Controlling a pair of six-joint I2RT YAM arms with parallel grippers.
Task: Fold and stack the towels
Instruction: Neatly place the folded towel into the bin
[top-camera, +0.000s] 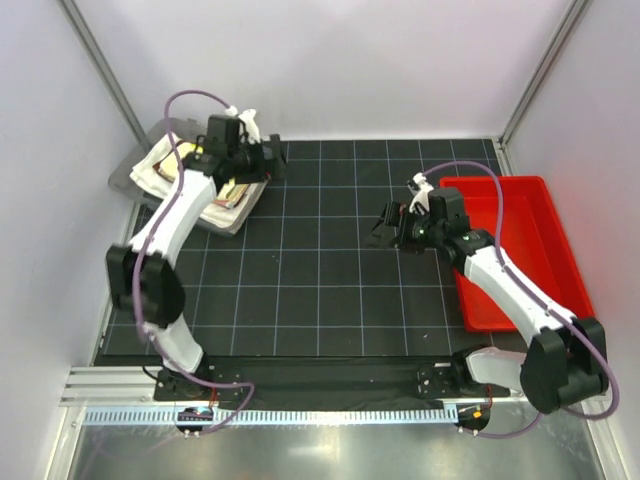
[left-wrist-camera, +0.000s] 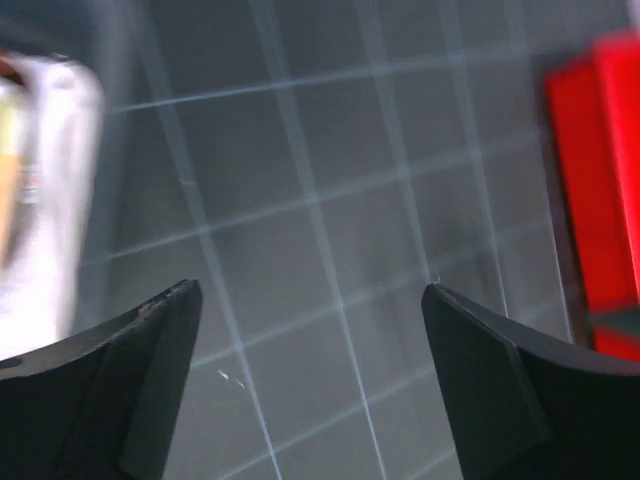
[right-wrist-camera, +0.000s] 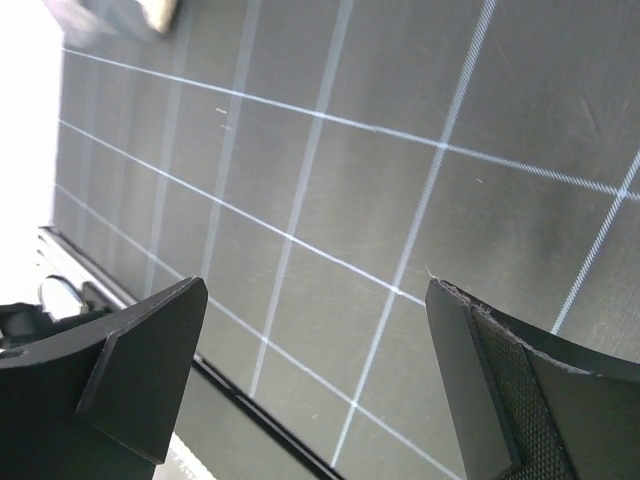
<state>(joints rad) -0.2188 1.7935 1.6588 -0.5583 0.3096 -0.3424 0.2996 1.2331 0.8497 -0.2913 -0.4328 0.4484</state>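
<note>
- The pile of folded soft towels (top-camera: 215, 210) lies at the far left corner of the tabletop. A cream-white terry cloth (top-camera: 152, 170) makes up most of it, with a yellow cloth with brown edges lying on top.
- Something flat and grey (top-camera: 135, 165) sticks out under the pile on its left; whether it is a tray or a cloth cannot be told.
- The left claw (top-camera: 268, 160) sits at the pile's far right edge. In its wrist view, the left claw (left-wrist-camera: 310, 290) is spread wide with nothing between its fingers, and only a blurred white cloth (left-wrist-camera: 40, 200) shows at the left.
- The right claw (top-camera: 385, 225) is well apart from the towels, near the middle right. The right claw (right-wrist-camera: 315, 285) is also gaping wide and empty.
- Both claws are above the black gridded mat (top-camera: 320, 290) that covers the tabletop.
- A red rectangular plastic bin (top-camera: 530, 215) stands along the right side, under the right arm.
</note>
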